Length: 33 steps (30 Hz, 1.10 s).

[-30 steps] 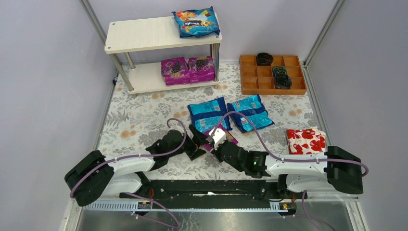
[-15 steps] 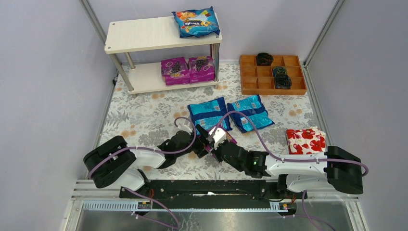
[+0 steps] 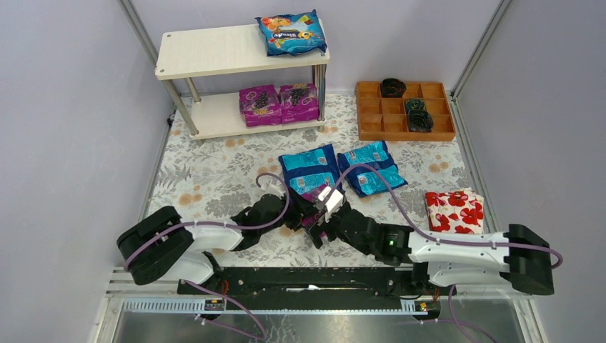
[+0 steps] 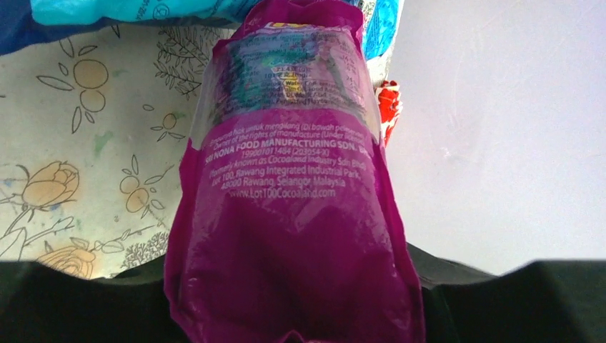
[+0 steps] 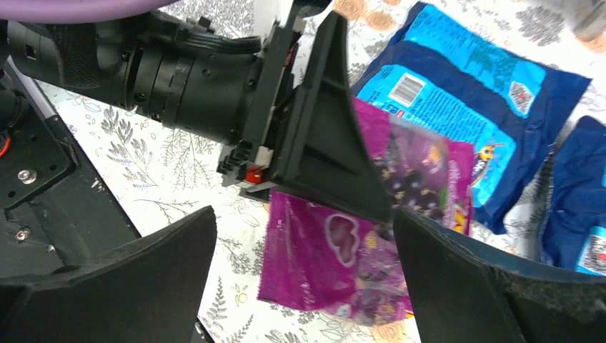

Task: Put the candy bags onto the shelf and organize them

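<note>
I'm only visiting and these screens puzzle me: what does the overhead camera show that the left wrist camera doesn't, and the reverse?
Only overhead: the shelf, with a shelved blue bag on its top board and two purple bags on the lower one, the orange tray, the left arm and right arm. Only the left wrist: fine white print on the back of the gripped purple bag. Both: that gripped bag, a loose blue bag and the flowered cloth.
</note>
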{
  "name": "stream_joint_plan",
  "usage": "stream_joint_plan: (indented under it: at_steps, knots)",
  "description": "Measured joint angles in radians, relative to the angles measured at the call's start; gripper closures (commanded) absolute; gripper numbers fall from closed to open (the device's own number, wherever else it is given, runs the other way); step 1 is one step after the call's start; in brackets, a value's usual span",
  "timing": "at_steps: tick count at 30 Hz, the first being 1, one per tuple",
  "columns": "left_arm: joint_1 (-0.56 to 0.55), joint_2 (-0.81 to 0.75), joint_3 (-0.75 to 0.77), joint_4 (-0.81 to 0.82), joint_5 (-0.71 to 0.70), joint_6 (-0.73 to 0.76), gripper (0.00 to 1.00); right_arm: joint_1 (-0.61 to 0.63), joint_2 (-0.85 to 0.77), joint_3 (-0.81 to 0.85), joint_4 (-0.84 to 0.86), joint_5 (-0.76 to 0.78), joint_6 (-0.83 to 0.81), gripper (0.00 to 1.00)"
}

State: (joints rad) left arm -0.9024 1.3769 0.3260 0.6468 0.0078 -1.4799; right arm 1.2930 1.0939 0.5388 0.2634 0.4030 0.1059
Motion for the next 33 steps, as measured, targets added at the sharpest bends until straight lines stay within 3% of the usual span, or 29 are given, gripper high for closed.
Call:
stream_joint_plan:
  at_steps: [8,15,28,33]
  knots:
    - [0.001,-0.162,0.035,-0.237,0.032,0.158,0.44,0.000,-0.289,0.008,-0.175,0.103,-0.061,0.00]
    - [0.072,-0.259,0.049,-0.287,0.158,0.215,0.48,0.000,-0.471,0.014,-0.269,0.223,-0.115,0.00]
    - [0.496,-0.298,0.136,-0.268,0.471,0.175,0.52,0.000,-0.595,0.013,-0.392,0.322,-0.134,0.00]
    - [0.739,-0.322,0.164,-0.245,0.561,0.145,0.52,0.000,-0.597,0.009,-0.416,0.323,-0.126,0.00]
